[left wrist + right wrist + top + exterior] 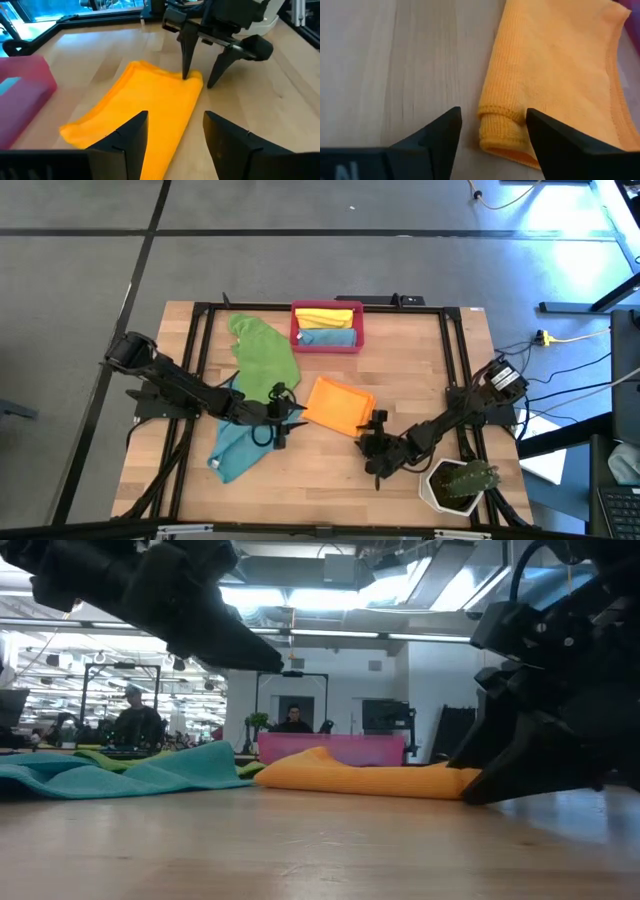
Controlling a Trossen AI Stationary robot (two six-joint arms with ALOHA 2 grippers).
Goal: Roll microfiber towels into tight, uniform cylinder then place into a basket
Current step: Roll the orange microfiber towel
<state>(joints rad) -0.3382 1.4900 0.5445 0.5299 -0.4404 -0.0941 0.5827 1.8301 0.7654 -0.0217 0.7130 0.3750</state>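
Both end effectors, left [285, 418] and right [372, 430], gape beside the orange towel [338, 403].

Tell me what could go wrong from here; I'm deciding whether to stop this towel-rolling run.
1. Both the left gripper and right gripper are open, and the orange towel lies only loosely folded, so it may spring flat.
2. The basket already holds two rolls, leaving little room.
3. The green towel and teal towel lie close by and could snag.
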